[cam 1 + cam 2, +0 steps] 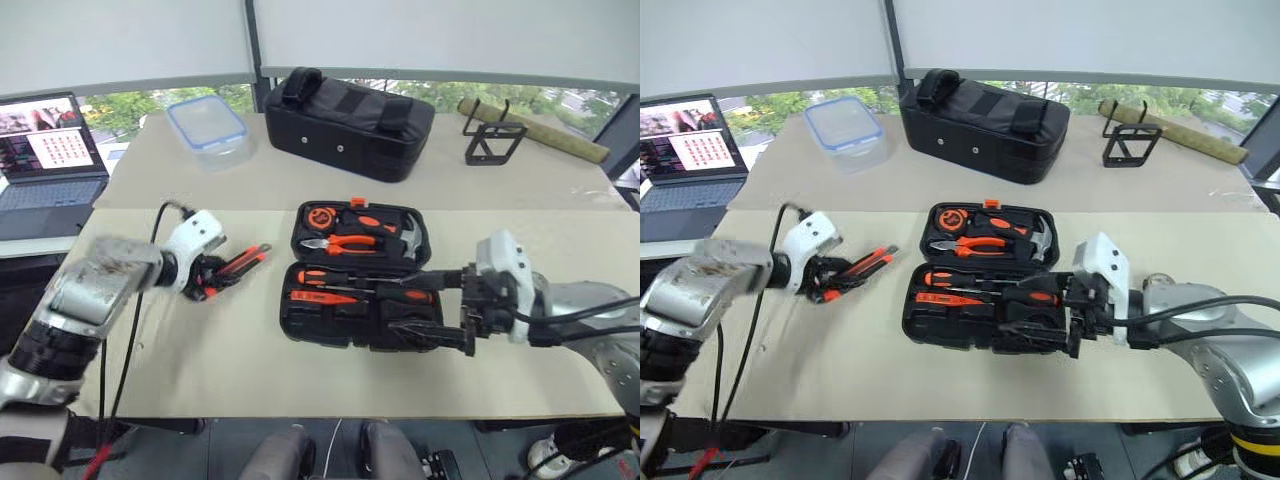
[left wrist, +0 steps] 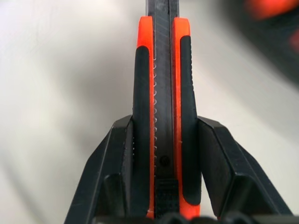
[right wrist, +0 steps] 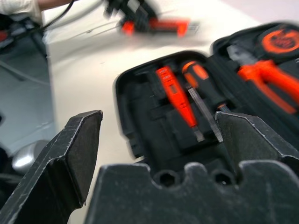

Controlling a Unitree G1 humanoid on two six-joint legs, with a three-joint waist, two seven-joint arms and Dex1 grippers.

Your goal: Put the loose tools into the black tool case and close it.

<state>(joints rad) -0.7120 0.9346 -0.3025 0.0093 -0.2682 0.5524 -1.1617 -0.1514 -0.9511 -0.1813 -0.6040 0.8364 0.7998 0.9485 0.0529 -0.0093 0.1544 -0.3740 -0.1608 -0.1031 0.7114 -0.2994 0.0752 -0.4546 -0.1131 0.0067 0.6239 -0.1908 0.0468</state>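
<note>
My left gripper [image 2: 159, 186] clamps the orange-and-black utility knife [image 2: 161, 107] above the beige table [image 1: 230, 360], left of the open flat black hard-plastic tool case [image 1: 330, 320]. My right gripper [image 3: 159, 144], jaws wide apart, hovers at the case's right end.

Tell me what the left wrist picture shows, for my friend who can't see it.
The left gripper is shut on the orange-black utility knife, one black finger pressing each side. The knife points away over the pale table.
</note>
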